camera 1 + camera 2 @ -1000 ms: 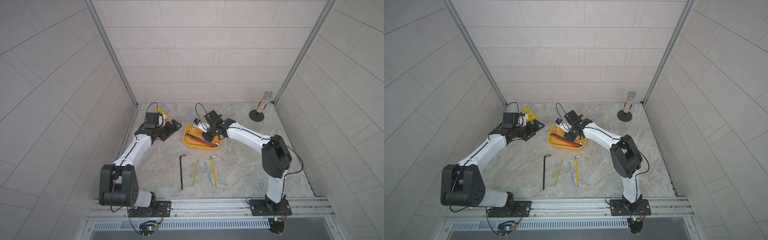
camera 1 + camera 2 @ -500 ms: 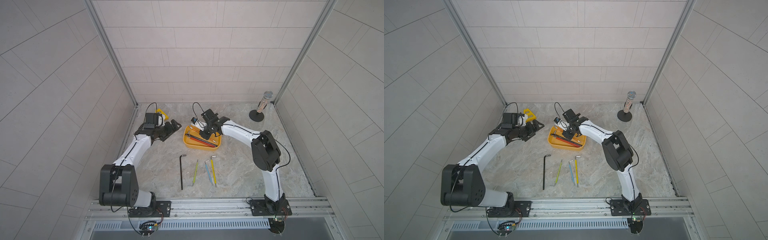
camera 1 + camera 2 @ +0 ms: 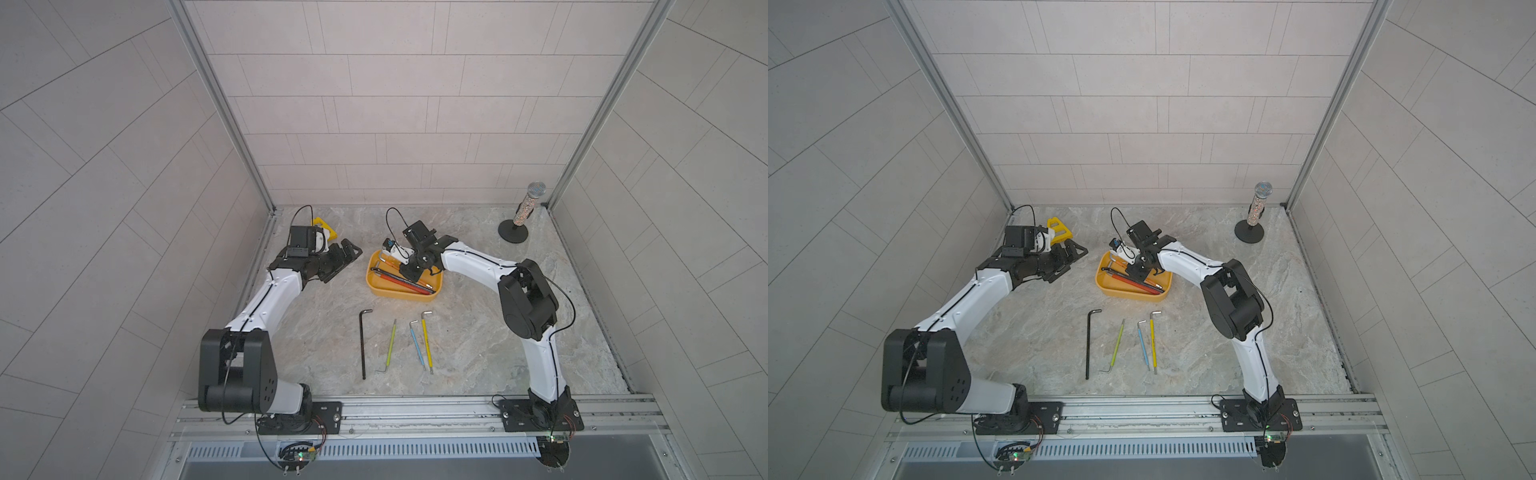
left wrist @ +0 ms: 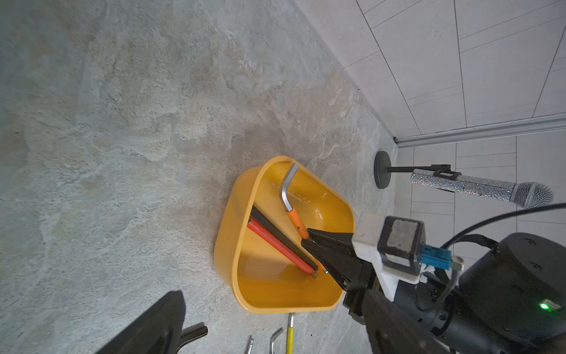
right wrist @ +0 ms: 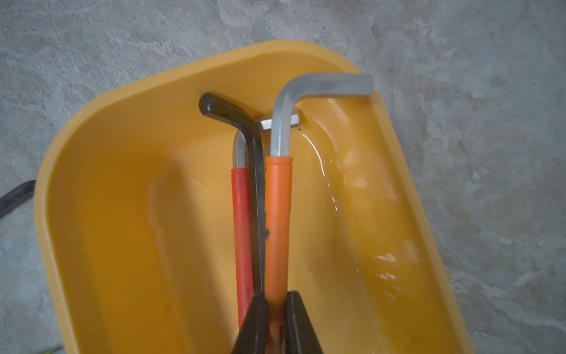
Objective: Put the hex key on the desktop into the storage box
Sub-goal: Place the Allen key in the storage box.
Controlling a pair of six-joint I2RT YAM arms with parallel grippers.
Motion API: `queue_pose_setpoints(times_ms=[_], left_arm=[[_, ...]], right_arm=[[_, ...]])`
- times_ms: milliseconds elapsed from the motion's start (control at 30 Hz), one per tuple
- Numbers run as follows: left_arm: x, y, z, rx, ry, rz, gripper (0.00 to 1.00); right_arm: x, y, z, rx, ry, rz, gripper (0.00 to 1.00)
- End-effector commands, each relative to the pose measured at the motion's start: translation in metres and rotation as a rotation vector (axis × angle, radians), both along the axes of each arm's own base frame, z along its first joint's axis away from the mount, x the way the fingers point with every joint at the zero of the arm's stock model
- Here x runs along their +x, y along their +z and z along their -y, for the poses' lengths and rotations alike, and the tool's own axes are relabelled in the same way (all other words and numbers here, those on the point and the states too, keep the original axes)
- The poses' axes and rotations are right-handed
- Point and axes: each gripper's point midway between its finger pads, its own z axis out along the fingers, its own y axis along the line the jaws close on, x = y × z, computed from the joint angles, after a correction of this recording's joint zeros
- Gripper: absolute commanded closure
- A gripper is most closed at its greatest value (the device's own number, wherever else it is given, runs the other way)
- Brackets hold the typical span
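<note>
— Grey-beige marbled stone, that's the desktop (image 3: 478, 332); it fills the floor of the tiled booth. What's the biggest thing on it?

— The two arms. The right arm (image 3: 478, 266) reaches inward over the storage box (image 3: 399, 293). The left arm (image 3: 270, 299) lies low beside the box, well clear of it.

— And the box itself?

— A shallow yellow-orange tub that sits towards the back of the desktop, between the two wrists. In both top views three keys show inside it. The right wrist view shows them side by side: a red-sleeved key (image 5: 242, 230), a black key (image 5: 232, 118) and the orange-sleeved hex key (image 5: 277, 220).

— Is the claw holding one?

— Yes. The right gripper (image 5: 277, 295) has its jaws pinched on the orange sleeve, low inside the box. The key's bare silver elbow points at a far corner of the tub. I can't tell whether it rests on the floor of the box.

— The other claw?

— The left gripper (image 3: 345, 253) is near the box and holds nothing. Whether its jaws are parted I can't make out.

— What's still outside the box?

— Four keys lie in a row in front of it, nearer the arm bases: a long black key (image 3: 363, 345), a green-yellow key (image 3: 390, 347), a blue key (image 3: 417, 345) and a yellow key (image 3: 427, 340).

— Anything else?

— A microphone (image 3: 524, 208) stands upright in the back corner on the right arm's side, and a small yellow bracket (image 3: 324, 226) sits behind the left wrist.
</note>
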Motion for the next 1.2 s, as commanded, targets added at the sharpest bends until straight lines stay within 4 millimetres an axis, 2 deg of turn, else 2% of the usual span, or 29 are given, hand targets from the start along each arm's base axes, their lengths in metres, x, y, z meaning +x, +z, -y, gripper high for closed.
queue_pose_setpoints(times_ms=[0, 267, 867, 1033, 1100, 1167], left_arm=[[-0.001, -0.002, -0.003, 0.007, 0.011, 0.003, 0.02], [-0.001, -0.001, -0.004, 0.009, 0.014, 0.007, 0.02], [-0.002, -0.001, -0.003, 0.003, 0.013, 0.011, 0.02], [-0.003, 0.0, -0.002, -0.006, 0.011, 0.015, 0.02], [-0.003, -0.002, -0.001, -0.011, 0.008, 0.007, 0.02], [-0.005, -0.003, -0.001, -0.008, 0.008, 0.005, 0.02]], right_arm=[[-0.001, -0.01, 0.0, -0.001, 0.004, -0.016, 1.0], [0.0, -0.018, 0.007, -0.029, -0.01, -0.015, 1.0], [0.0, -0.035, 0.007, -0.033, -0.031, -0.052, 1.0], [0.0, -0.032, 0.01, -0.04, -0.055, -0.053, 0.83], [0.002, -0.025, 0.01, -0.034, -0.07, -0.045, 0.77], [0.002, -0.016, 0.01, -0.026, -0.079, -0.044, 0.66]])
